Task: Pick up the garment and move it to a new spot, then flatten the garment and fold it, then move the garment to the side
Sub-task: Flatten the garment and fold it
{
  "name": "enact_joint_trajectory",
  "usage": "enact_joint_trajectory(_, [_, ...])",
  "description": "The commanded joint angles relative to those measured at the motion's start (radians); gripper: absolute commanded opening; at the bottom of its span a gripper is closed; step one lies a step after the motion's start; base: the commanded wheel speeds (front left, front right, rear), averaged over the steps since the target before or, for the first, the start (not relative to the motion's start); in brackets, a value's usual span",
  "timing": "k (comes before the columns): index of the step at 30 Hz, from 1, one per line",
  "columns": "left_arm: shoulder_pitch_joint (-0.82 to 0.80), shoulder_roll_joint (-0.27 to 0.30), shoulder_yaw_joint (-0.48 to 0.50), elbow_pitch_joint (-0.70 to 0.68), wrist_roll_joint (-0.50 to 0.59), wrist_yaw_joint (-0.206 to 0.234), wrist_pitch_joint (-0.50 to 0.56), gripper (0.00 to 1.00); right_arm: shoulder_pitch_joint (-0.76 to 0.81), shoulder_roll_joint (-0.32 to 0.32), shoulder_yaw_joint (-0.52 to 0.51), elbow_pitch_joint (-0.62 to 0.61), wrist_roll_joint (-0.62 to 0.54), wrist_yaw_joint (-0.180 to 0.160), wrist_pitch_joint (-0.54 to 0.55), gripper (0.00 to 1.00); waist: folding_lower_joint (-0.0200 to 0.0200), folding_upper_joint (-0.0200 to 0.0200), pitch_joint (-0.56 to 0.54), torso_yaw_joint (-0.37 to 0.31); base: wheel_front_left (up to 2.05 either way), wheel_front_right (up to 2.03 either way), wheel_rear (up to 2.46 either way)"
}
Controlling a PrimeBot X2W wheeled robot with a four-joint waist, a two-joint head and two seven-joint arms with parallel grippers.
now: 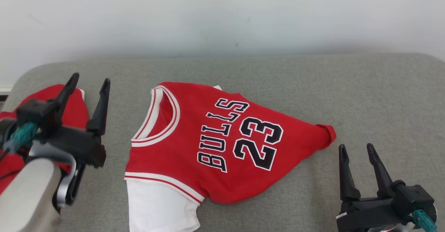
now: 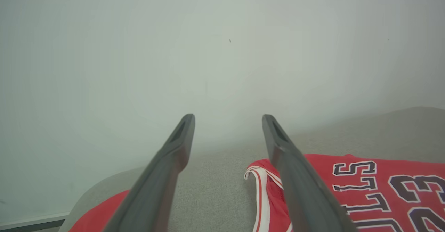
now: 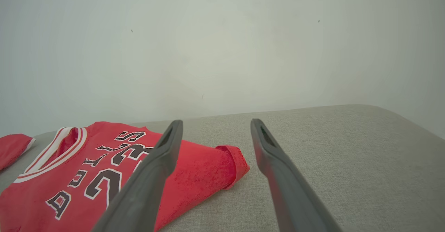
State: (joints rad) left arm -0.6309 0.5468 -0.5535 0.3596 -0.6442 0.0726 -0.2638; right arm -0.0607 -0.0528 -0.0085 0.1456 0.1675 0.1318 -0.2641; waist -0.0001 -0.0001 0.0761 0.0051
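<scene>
In the head view the red basketball jersey [image 1: 208, 138] with white trim and dark "BULLS 23" lettering lies rumpled on the grey fabric-covered bench [image 1: 347, 93], just right of the left hand [image 1: 90, 79] and up-left of the right hand [image 1: 356, 147]. Both hands have their fingers apart and hold nothing, and a second red cloth [image 1: 74, 110] lies beneath the left hand. In the left wrist view the left hand [image 2: 227, 117] is spread, the jersey's collar passing behind its right finger. In the right wrist view the right hand [image 3: 215, 121] is spread above the bench, the jersey's red corner between its fingers.
</scene>
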Motion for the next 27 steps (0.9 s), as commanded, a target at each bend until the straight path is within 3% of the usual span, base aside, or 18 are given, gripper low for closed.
enact_joint_trajectory(1, [0.041, -0.011, 0.028, -0.032, 0.022, 0.011, -0.001, 1.0, 0.012, -0.004, -0.001, -0.002, -0.006, -0.002, 0.0, 1.0, 0.0001, 0.0001, -0.032, 0.029, 0.0, 0.0, 0.0])
enact_joint_trajectory(6, [0.24, -0.058, 0.174, -0.178, 0.091, 0.05, -0.001, 1.0, 0.032, -0.005, 0.005, -0.006, -0.013, -0.002, 0.0, 1.0, 0.0001, 0.0001, -0.064, 0.043, 0.0, 0.0, 0.0])
enact_joint_trajectory(15, [0.502, -0.167, 0.348, -0.339, 0.215, 0.054, -0.001, 1.0, 0.064, -0.016, 0.004, -0.006, -0.015, -0.002, 0.0, 1.0, 0.0001, 0.0001, -0.098, 0.071, 0.0, 0.0, 0.0])
enact_joint_trajectory(27, [0.643, -0.268, 0.418, -0.35, 0.323, 0.01, -0.001, 1.0, 0.092, -0.014, 0.003, 0.001, -0.02, -0.002, 0.0, 1.0, 0.0001, 0.0001, -0.104, 0.091, 0.0, 0.0, 0.0])
